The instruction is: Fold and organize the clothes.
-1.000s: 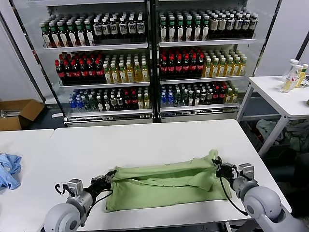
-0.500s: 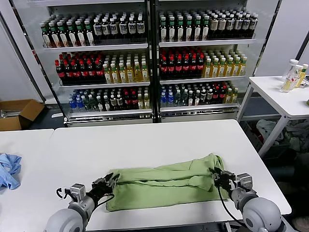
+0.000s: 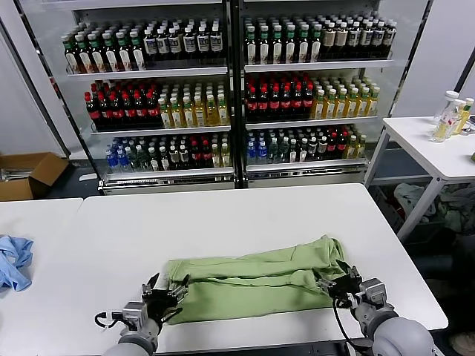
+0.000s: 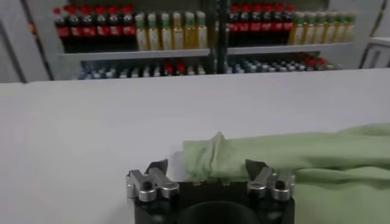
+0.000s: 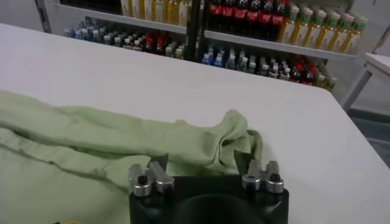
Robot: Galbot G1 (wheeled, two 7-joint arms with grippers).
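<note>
Two end effectors are being shown low at the near edge of the white table, one at each end of the light green polo shirt. The shirt is being seen folded into a long band across the near half of the table, its folds bunched and wrinkled. The left end effector is being held at the shirt's left end; in the left wrist view its fingers are spread apart, with the bunched corner of the shirt lying between them and just ahead, not pinched. The right end effector is being held at the shirt's right end; in the right wrist view its fingers are likewise spread, and a raised fold of the shirt is being seen just ahead of them, unclamped. A light blue cloth is lying well apart on the neighbouring table to the left. Shelves of bottles are being seen behind the table
</note>
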